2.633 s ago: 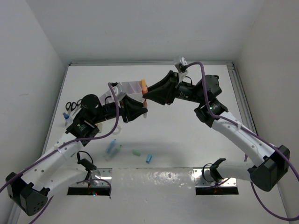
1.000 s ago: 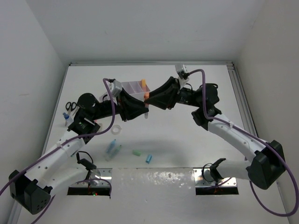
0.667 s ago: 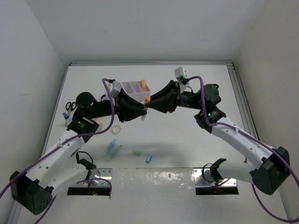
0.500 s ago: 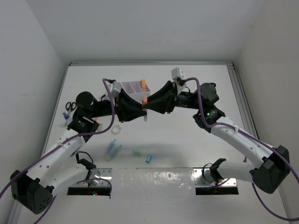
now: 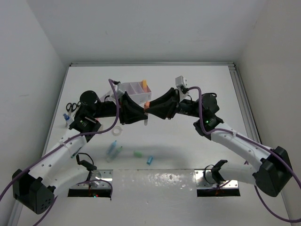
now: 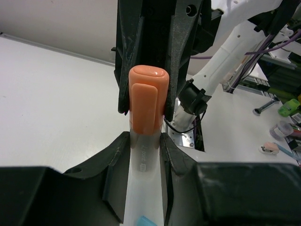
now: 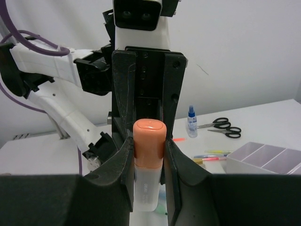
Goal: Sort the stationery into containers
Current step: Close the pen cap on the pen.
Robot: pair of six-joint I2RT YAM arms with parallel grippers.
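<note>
A white pen with an orange cap (image 5: 146, 111) stands upright between both grippers above the table's middle. My left gripper (image 5: 142, 114) is shut on its white body (image 6: 143, 174). My right gripper (image 5: 151, 104) is shut on the orange cap (image 7: 149, 141). The lilac-white organiser (image 5: 133, 89) stands just behind, with an orange piece (image 5: 145, 84) in its right end. On the table lie scissors (image 5: 70, 107), a blue-capped bottle (image 5: 66, 117), a tape ring (image 5: 116, 131), pens (image 5: 113, 149), a green capsule (image 5: 138, 153) and a blue capsule (image 5: 150, 160).
The right wrist view shows the scissors (image 7: 223, 126), the bottle (image 7: 191, 120), thin pens (image 7: 211, 155) and the organiser's corner (image 7: 268, 157) to the right. Both arm bases and metal mounts (image 5: 91, 186) sit at the near edge. White walls close the table's sides.
Both grippers have come together on the orange-capped pen and have drifted with it slightly toward the near side. The loose items on the table have not moved.
</note>
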